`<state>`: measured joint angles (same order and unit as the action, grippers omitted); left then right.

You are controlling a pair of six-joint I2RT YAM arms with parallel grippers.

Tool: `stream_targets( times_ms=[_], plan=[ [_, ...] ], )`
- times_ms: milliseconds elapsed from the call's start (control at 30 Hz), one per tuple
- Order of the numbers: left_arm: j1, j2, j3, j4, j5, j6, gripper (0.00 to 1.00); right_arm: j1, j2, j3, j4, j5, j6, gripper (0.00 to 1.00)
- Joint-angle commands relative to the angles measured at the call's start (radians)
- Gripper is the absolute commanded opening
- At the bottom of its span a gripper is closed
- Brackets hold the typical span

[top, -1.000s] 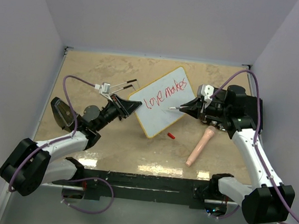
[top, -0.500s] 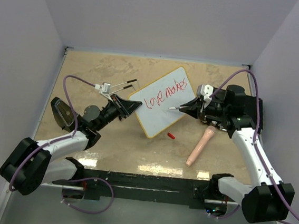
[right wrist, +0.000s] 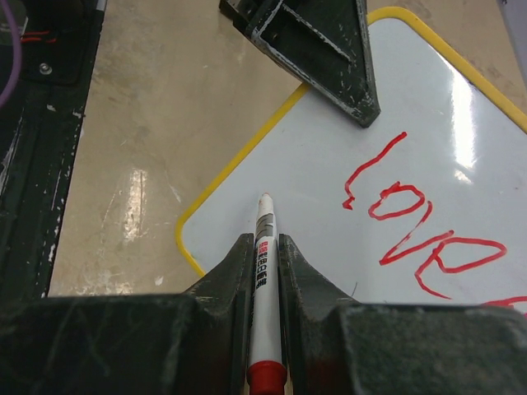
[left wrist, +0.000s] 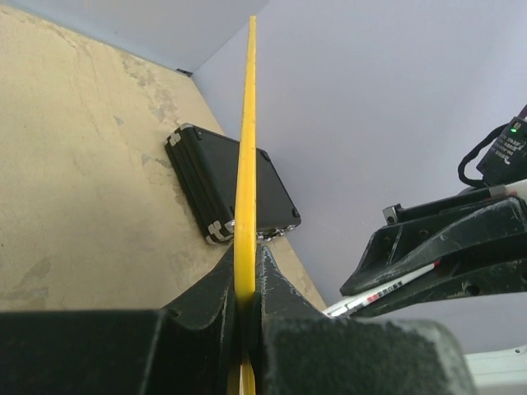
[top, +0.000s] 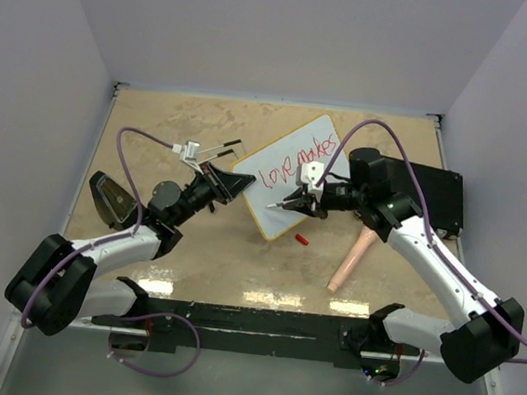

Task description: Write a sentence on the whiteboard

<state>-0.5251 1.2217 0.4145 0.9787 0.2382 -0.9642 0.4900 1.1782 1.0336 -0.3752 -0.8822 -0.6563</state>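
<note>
the whiteboard [top: 295, 184] sits about mid-table, nearer the far edge than the near one, and is turned at an angle to the table's edges. its yellow rim shows all round. the red writing [top: 296, 162] runs in one line along the upper part of the face and reads roughly "love makes"; the white area below that line is bare.

the left gripper [top: 230, 183] has its jaws closed tight on the board's left corner. in the left wrist view the yellow rim is pinched edge-on between the two fingers.

the right gripper [top: 300, 202] reaches in from the right side and its jaws are clamped on a white marker [right wrist: 265, 247] with a red end. the marker tip is over the bare white face, below the word "love" and close to the board's near-left rim. whether the tip touches the surface cannot be told.

just off the board's near edge a small red cap [top: 302, 240] lies on the table. a pale pink handle-shaped tool [top: 351, 259] lies to its right. a black case [top: 439, 194] rests by the right edge. a dark flat object [top: 110, 200] lies near the left edge.
</note>
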Motion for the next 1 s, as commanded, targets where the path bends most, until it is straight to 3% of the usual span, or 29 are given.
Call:
stream_targets(
  times_ms=[0,533,967],
  plan=[
    [-0.009,-0.004,0.073,0.179,-0.016,-0.034,0.0,0.033,0.003,0.014,0.058,0.11,0.018,0.0],
    [-0.013,0.004,0.083,0.186,-0.016,-0.031,0.0,0.061,0.018,-0.015,0.087,0.17,0.037,0.0],
    [-0.012,-0.03,0.099,0.141,-0.025,0.004,0.0,0.07,0.015,-0.01,-0.129,0.158,-0.126,0.0]
  ],
)
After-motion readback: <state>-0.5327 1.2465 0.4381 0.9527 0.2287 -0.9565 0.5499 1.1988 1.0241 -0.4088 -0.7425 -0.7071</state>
